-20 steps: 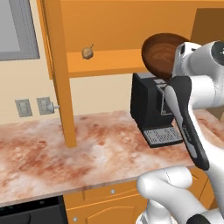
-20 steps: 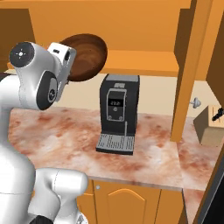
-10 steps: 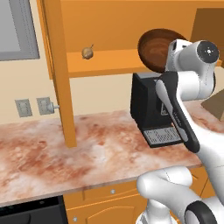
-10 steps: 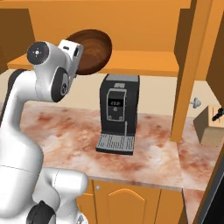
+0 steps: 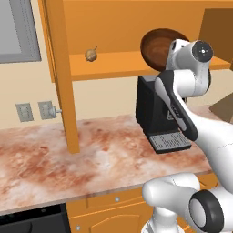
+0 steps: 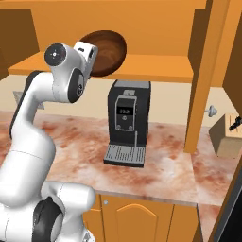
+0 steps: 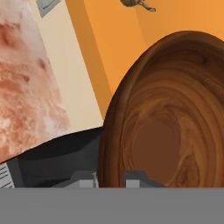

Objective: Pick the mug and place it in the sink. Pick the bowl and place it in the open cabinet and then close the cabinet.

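Observation:
The dark brown wooden bowl (image 5: pixel 157 48) (image 6: pixel 106 52) hangs tipped on its side just in front of the cabinet shelf (image 5: pixel 113 66) (image 6: pixel 156 66), above the coffee machine. My gripper (image 7: pixel 110 179) is shut on the bowl's rim; in the hand view the bowl (image 7: pixel 166 113) shows its hollow inside, with a fingertip on each side of the rim. The cabinet's orange door (image 5: pixel 59 68) stands open, edge-on, at the left. The mug and the sink are out of view.
A small tan bulb (image 5: pixel 91 54) (image 7: pixel 135 3) lies on the shelf, left of the bowl. A black coffee machine (image 5: pixel 154 113) (image 6: pixel 126 118) stands on the marbled counter (image 5: pixel 68 159) under the bowl. Another open door (image 6: pixel 208 75) and a knife block (image 6: pixel 227 137) are at the right.
The arm has risen and carried the bowl a little up and closer to the shelf. The grip on the rim is unchanged.

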